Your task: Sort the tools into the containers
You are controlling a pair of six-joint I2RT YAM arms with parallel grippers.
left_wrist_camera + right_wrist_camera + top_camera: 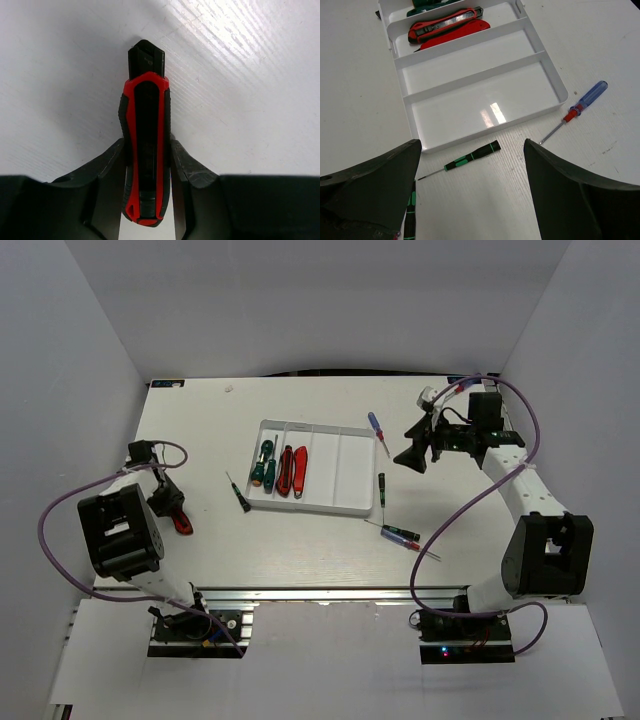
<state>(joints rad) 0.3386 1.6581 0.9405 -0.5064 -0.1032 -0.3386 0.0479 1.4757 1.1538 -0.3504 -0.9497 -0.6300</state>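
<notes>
Clamped in left gripper (pixel 146 157): red-and-black tool (pixel 145 100), down on table (pixel 200 420), well left of white tray (pixel 320 506). Right gripper (pixel 475 195) spread wide, holding nothing, right of tray. In leftmost compartment: green-handled screwdrivers (pixel 265 465); in second: two red tools (pixel 293 470). Loose on table right of tray: blue-handled screwdriver (pixel 585 100), green-and-black precision driver (pixel 470 156), two more drivers (pixel 402 534). Just left of tray: thin dark driver (pixel 240 492).
</notes>
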